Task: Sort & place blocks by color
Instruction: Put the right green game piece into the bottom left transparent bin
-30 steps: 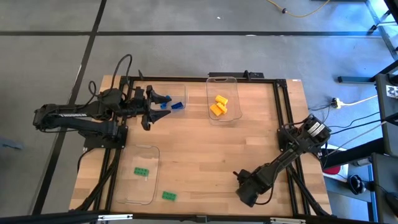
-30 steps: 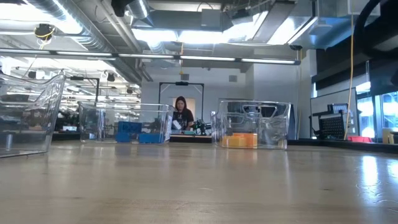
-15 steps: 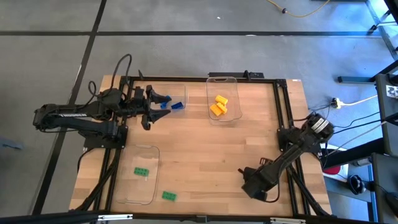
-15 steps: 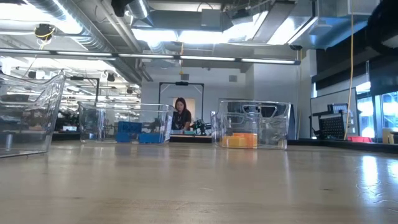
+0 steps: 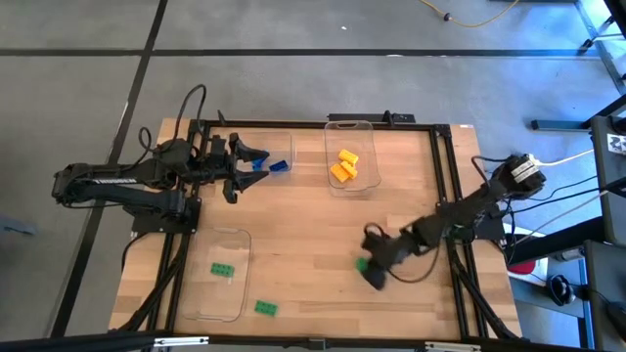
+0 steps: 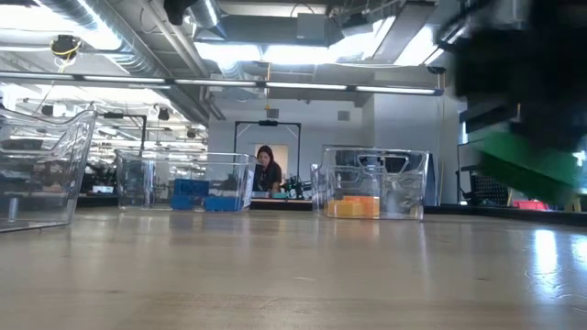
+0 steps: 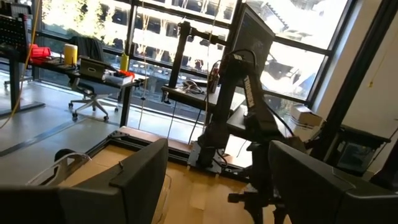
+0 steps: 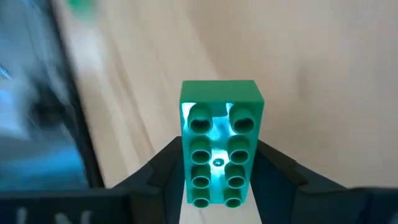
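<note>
High view: three green blocks [image 5: 223, 270], one in right pincer [image 5: 368, 271].

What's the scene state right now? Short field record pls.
right gripper: shut on green block, carried over mid-table
left gripper: open, holding nothing, beside blue tray
blue blocks: in blue tray
yellow blocks: in top-centre tray
green tray: one green block inside
loose green block: on table beside green tray
</note>
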Robot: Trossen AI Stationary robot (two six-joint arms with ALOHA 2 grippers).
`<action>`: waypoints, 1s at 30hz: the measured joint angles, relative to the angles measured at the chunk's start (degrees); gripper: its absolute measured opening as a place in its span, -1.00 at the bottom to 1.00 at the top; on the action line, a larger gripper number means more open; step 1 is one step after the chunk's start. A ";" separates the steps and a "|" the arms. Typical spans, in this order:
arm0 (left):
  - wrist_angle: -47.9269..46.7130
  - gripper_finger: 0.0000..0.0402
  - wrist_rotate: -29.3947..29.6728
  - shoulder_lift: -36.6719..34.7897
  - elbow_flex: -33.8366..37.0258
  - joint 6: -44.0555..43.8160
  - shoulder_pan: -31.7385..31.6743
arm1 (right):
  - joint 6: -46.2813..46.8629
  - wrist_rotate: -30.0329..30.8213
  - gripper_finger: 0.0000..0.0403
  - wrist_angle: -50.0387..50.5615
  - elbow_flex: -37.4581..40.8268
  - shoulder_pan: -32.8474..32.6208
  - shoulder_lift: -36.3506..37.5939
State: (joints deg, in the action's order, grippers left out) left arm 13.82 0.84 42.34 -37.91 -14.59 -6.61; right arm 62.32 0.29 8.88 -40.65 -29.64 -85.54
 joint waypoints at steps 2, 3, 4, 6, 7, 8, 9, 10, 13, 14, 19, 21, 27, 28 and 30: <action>0.01 0.35 -0.01 -0.02 0.00 0.00 0.02 | -3.52 3.17 -0.29 -6.54 -0.35 3.58 -0.05; 0.02 0.35 -0.04 -0.01 0.00 0.00 0.01 | -5.48 4.49 -0.29 -9.65 -0.85 5.49 -0.40; 0.00 0.35 -0.07 0.01 0.01 -0.02 0.02 | -7.47 5.54 -0.29 -12.11 -1.42 7.38 -0.76; 0.02 0.35 -0.07 0.00 0.00 -0.11 0.02 | -11.98 6.70 -0.29 -16.64 -3.18 11.53 -1.62; 0.00 0.35 -0.07 0.00 0.02 -0.23 0.02 | -14.50 6.83 -0.29 -19.03 -4.51 13.42 -2.30; -0.02 0.35 -0.07 0.02 0.02 -0.26 0.00 | -17.06 6.96 -0.29 -20.85 -6.01 15.20 -2.91; -0.02 0.35 -0.07 0.01 0.02 -0.28 0.02 | -19.73 6.96 -0.29 -21.69 -7.67 16.75 -3.38; -0.05 0.35 -0.07 0.00 0.02 -0.31 0.02 | -22.59 6.82 -0.29 -22.07 -9.62 18.16 -4.02; -0.48 0.35 -0.07 0.12 0.02 -1.68 0.02 | -30.30 4.77 -0.29 -22.13 -16.21 21.97 -5.30; -0.56 0.35 -0.07 0.42 0.02 -1.81 0.00 | -32.89 3.52 -0.29 -22.35 -18.41 22.99 -5.60; -0.72 0.35 0.56 1.41 0.05 -1.85 0.51 | -41.90 2.27 -0.29 -19.24 -26.86 26.88 -5.99; -0.75 0.35 0.54 2.19 0.04 -1.86 0.88 | -43.63 1.90 -0.29 -18.51 -28.78 27.99 -6.01; -0.59 0.35 -0.56 4.94 0.04 -4.70 1.85 | -44.68 1.05 -0.29 -17.26 -29.86 29.98 -6.10; 0.05 0.35 -0.58 5.61 0.04 -4.83 1.83 | -44.76 1.07 -0.29 -17.29 -29.85 30.04 -6.12; 0.95 0.35 -1.50 7.00 0.04 -5.29 1.81 | -45.38 1.03 -0.29 -17.59 -29.85 30.02 -6.08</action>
State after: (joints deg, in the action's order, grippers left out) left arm 14.77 -0.66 49.34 -37.87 -19.88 -4.80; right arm 16.93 1.32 -8.71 -70.50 0.38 -91.61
